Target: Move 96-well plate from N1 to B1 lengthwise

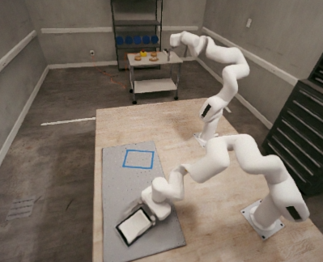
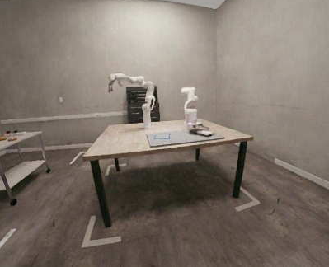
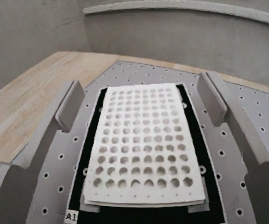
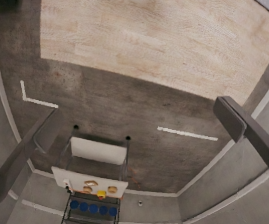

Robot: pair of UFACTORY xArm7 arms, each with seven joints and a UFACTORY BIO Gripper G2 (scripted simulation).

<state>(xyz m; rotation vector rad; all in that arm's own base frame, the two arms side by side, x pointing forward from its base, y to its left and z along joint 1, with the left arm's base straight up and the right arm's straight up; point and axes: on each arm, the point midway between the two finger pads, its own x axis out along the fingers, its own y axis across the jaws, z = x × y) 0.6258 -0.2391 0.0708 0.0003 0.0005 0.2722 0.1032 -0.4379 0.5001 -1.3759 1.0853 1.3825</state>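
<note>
The white 96-well plate (image 1: 135,226) (image 2: 206,133) (image 3: 141,145) sits in the black nest (image 3: 144,216), marked A1 at one corner. My left gripper (image 1: 141,213) (image 3: 142,101) is partly open; its fingers stand on either side of the plate's far part, with gaps to both long edges, and hold nothing. How high the fingertips are over the board is hard to tell. The blue taped outline (image 1: 139,150) (image 2: 162,138) lies near the other end of the grey board (image 1: 116,184). My right gripper (image 1: 177,55) (image 2: 110,90) (image 4: 139,125) is wide open and empty, raised high, away from the board.
The wooden table (image 1: 124,124) (image 2: 122,140) carries both arm bases. The right arm stands behind the outline's end of the table, reaching out over the far edge. A cart (image 1: 160,61) (image 4: 89,176) with small items and a shelf rack stand beyond it. A dark drawer cabinet (image 1: 302,132) stands behind the arms.
</note>
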